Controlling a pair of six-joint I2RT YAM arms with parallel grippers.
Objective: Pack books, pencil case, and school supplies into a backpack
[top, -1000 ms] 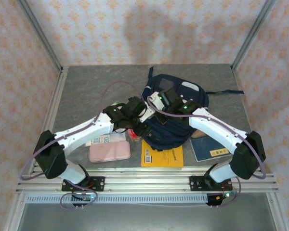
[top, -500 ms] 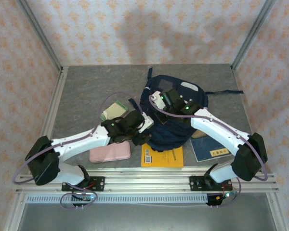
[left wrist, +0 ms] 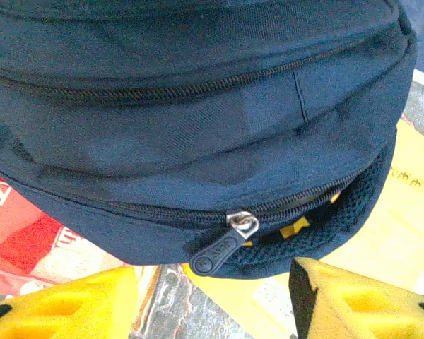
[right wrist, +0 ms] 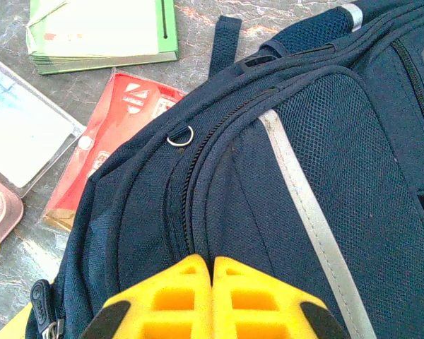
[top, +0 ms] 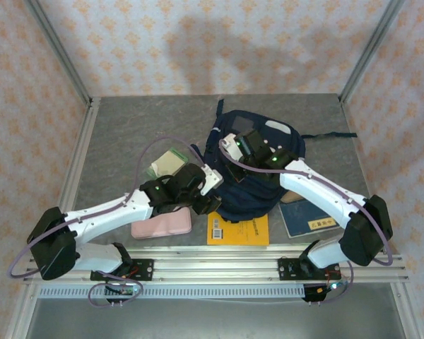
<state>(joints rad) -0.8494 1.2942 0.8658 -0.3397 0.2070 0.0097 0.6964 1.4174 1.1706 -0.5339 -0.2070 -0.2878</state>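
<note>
Left gripper: yellow fingers apart, nothing between them, tips just short of the backpack's lower edge, dark zipper pull hanging right ahead of the gap, not touching that I can tell. Zip there looks partly undone, mesh lining and a bit of yellow showing. Under that edge: red packet on the left, orange-yellow book on the right. Right gripper: fingers pressed together, sitting over the top of the pack beside the main zip line; can't tell if any fabric is pinched. From that wrist: metal ring, white stripe, carry loop, plus the green-edged packet, red packet again, and pale blue printed packet, all on the table beside the pack. From above: backpack mid-table, left gripper at its near-left corner, right gripper on its upper left. Pencil case flat by the near edge, left of the orange-yellow book, which has its barcode facing up and is tucked partly under the pack. A navy book lies near the right arm, partly under it. Table is grey mottled, aluminium rails along the front, with posts up the corners and cream walls with an orange floral print on three sides.
</note>
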